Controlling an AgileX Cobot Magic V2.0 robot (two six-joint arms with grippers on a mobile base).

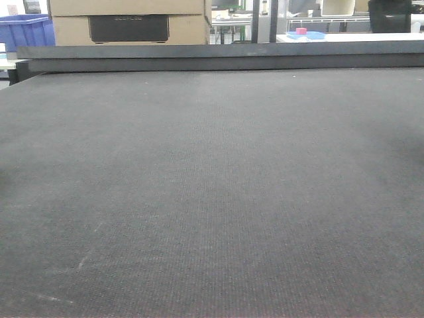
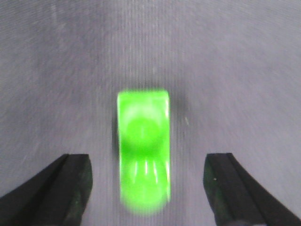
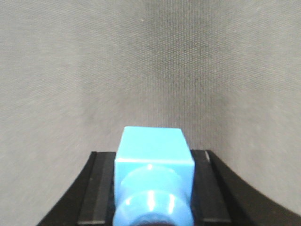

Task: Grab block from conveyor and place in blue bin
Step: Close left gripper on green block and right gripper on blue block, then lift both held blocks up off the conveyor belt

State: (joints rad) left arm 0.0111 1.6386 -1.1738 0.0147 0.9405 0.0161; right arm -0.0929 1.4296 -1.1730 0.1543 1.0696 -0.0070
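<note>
The conveyor [image 1: 212,185] fills the front view with its dark grey woven belt; neither gripper shows there. In the left wrist view a bright green block [image 2: 143,150], blurred, lies on the belt between the fingers of my left gripper [image 2: 148,161]. That gripper is open, with a wide gap on each side of the block. In the right wrist view my right gripper [image 3: 154,157] is shut on a light blue block [image 3: 153,162] with a round stud, held above the belt [image 3: 70,70]. The blue bin [image 1: 23,30] stands past the belt's far left corner.
A cardboard box [image 1: 129,23] stands behind the belt's far edge. At the far right a white table [image 1: 351,37] carries a small pink block [image 1: 301,30] on a blue piece.
</note>
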